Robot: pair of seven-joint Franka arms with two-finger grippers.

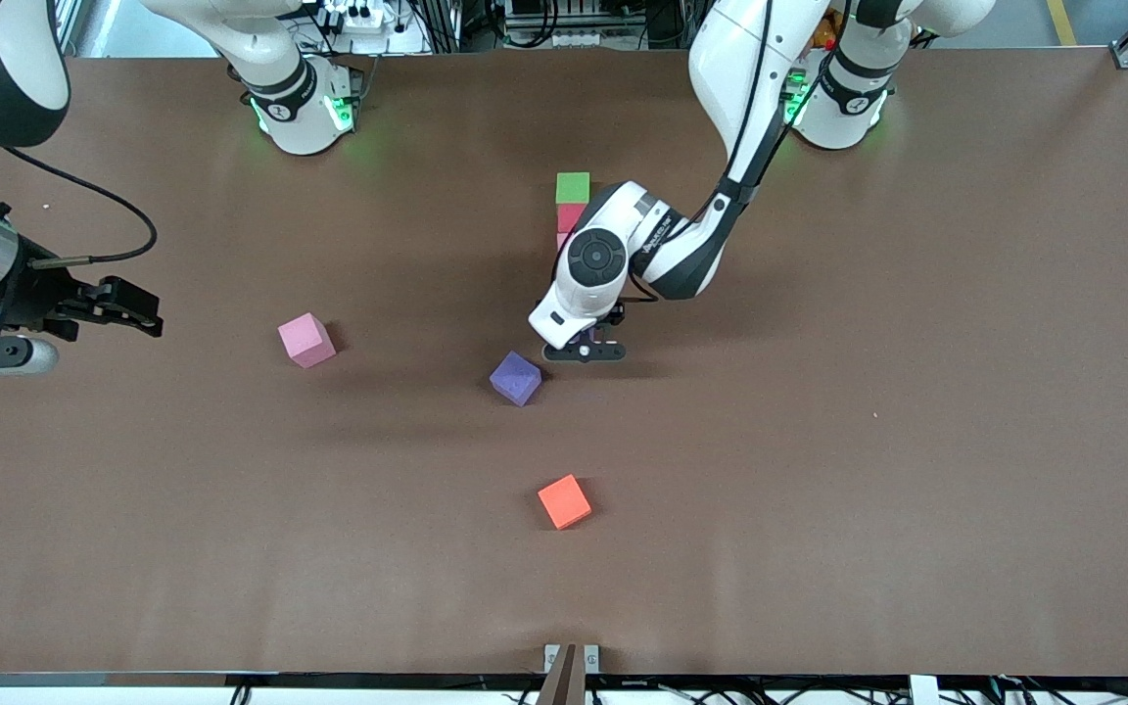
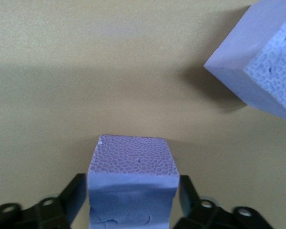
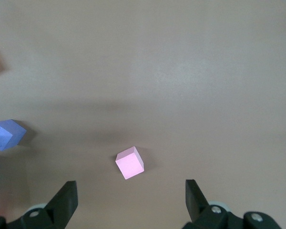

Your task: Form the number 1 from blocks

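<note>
The left gripper (image 1: 586, 350) is sitting low at the centre of the front view, its fingers (image 2: 72, 198) opening on both sides of a light purple-blue block (image 2: 132, 183). Just beside it, lower in that frame, a purple block (image 1: 515, 378) is lying tilted on the desk (image 1: 916, 392). A green block (image 1: 573, 187) and a red block (image 1: 570, 217) are lining up above the gripper. An orange block (image 1: 564, 501) is resting lower centre, a pink block (image 1: 305, 340) toward the right arm's end. The right gripper (image 1: 128, 311) is waiting at the frame's left edge, fingers spread open.
</note>
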